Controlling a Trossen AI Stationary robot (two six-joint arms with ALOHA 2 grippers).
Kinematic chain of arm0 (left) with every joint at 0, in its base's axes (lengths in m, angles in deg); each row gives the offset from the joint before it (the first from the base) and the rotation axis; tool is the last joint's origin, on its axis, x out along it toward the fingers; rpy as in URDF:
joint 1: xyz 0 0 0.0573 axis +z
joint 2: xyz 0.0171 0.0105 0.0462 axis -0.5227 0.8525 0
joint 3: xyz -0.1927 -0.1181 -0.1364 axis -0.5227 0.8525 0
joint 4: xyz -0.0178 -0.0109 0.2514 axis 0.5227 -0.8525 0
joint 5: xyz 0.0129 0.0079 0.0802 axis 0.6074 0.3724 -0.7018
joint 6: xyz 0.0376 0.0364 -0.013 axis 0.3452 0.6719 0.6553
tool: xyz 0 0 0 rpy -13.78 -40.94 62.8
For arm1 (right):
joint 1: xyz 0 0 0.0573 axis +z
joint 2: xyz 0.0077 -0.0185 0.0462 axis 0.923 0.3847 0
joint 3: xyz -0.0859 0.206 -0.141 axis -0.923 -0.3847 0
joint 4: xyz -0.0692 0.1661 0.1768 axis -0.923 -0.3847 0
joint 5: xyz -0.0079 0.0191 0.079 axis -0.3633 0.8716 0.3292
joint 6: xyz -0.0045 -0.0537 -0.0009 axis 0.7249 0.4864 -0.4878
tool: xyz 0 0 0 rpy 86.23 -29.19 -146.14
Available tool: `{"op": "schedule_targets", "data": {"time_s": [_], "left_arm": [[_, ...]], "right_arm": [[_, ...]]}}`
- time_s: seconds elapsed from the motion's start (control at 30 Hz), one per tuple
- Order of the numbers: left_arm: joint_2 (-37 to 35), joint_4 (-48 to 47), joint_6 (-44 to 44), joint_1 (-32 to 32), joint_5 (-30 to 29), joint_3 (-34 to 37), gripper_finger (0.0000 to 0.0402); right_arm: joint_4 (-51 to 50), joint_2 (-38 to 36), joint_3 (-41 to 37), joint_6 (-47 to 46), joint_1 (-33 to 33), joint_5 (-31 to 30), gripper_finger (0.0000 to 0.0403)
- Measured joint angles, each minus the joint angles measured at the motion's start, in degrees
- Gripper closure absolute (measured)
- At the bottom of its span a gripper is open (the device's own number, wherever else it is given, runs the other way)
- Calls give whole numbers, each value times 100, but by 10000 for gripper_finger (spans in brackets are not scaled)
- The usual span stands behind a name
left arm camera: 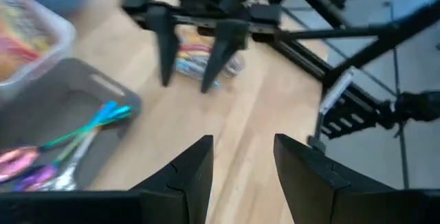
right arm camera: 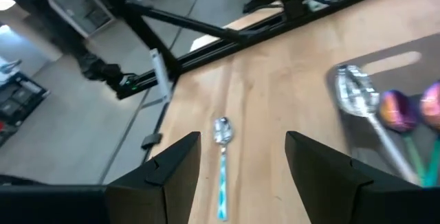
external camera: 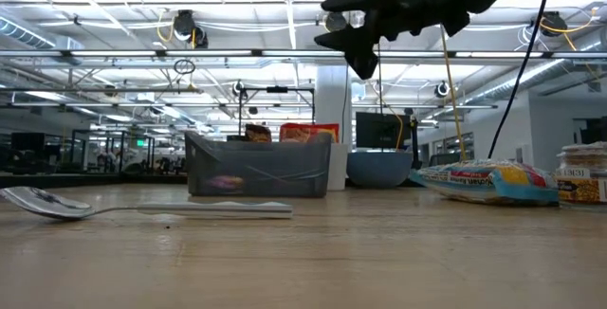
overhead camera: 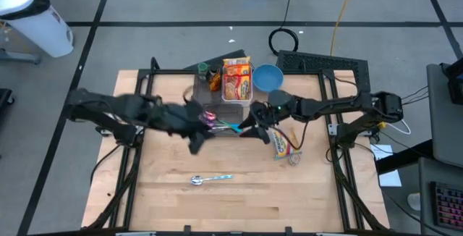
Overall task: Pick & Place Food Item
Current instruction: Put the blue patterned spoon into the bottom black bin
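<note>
pale wooden surface (overhead camera: 239, 192) under me, grey floor around it. my left tool (overhead camera: 197, 143) hangs over the middle, its two dark fingers (left arm camera: 196, 172) apart with nothing between them. my right tool (overhead camera: 249, 129) faces it from the other side, fingers (right arm camera: 175, 165) likewise apart and empty. between the two sits a grey plastic tray (overhead camera: 221, 117) with colourful utensils (overhead camera: 217, 122) in it. behind that, a clear bin holds an orange food packet (overhead camera: 236, 79), beside a blue bowl (overhead camera: 267, 77). a yellow-and-blue snack packet (overhead camera: 280, 145) lies flat on the surface near my right tool, possibly noodles. a metal spoon with a blue handle (overhead camera: 210, 180) lies alone, nearer the front edge.
</note>
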Motion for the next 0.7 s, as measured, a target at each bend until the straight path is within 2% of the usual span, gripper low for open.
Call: {"op": "schedule_targets", "data": {"time_s": [0.1,0.2,0.33,0.4,0.53,0.7], "left_arm": [[464,503,62,-253,74,-4,240],[912,602,76,-385,485,4,240],[1327,125,-382,-480,1195,2,240],[1467,-298,-470,-578,1371,2,240],[1654,-868,-438,-906,1316,4,240],[1807,-1156,-228,-1363,625,4,240]], "right_arm": [[411,0,-223,-11,217,-7,197],[794,0,-451,-24,457,-10,197],[1136,-2,-742,-214,719,-155,197],[1273,-2,-871,-350,809,-242,197],[1712,-4,-1184,-638,911,-345,197],[2184,-7,-1561,-1031,920,-697,197]]}}
